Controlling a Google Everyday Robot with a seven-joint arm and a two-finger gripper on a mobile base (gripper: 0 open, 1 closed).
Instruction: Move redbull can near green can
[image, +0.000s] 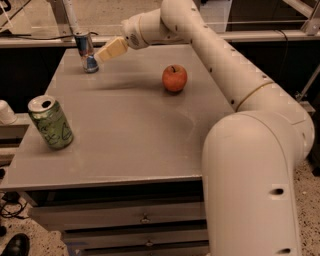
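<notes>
Redbull can (87, 52) is probably light, stiff, slick and tippy; grip it mid-body. Claw (101, 54) hangs just beside it, apparently empty; I cannot tell how open.

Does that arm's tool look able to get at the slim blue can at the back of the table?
Probably yes. The tool hovers right beside the redbull can, nothing stands between them, and the apple sits off to the side.
</notes>
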